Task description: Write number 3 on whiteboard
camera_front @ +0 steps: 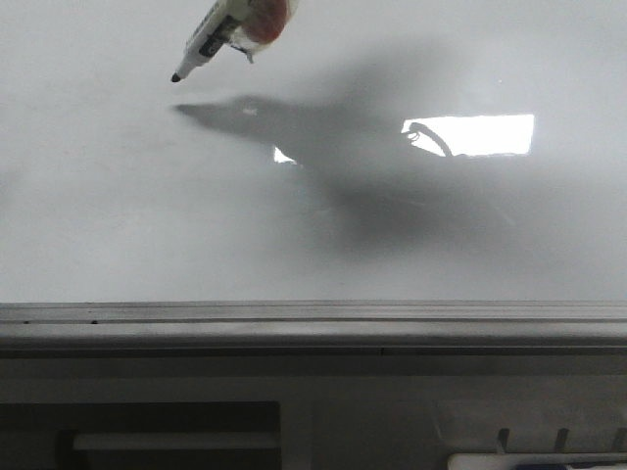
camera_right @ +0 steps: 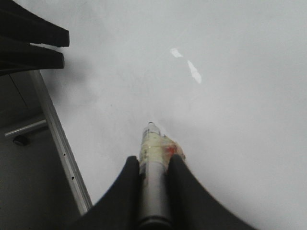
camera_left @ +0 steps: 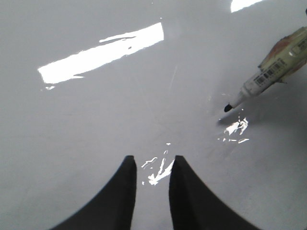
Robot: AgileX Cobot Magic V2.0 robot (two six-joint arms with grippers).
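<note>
The whiteboard (camera_front: 147, 215) is glossy pale grey and fills most of the front view. No number 3 or any other stroke shows on it. My right gripper (camera_right: 153, 160) is shut on a white marker pen (camera_right: 152, 148) wrapped in tape. The pen enters the front view from the top (camera_front: 220, 34), with its black tip (camera_front: 176, 76) pointing down-left. The tip's shadow lies a little apart from it, so the tip seems just off the board. My left gripper (camera_left: 152, 160) is open and empty over bare board, with the pen (camera_left: 268, 76) off to its side.
A grey metal edge rail (camera_front: 313, 323) runs along the board's near side and also shows in the right wrist view (camera_right: 62, 143). A bright rectangular light reflection (camera_front: 470, 134) lies on the board. Dark bars (camera_right: 29, 38) lie beyond the rail.
</note>
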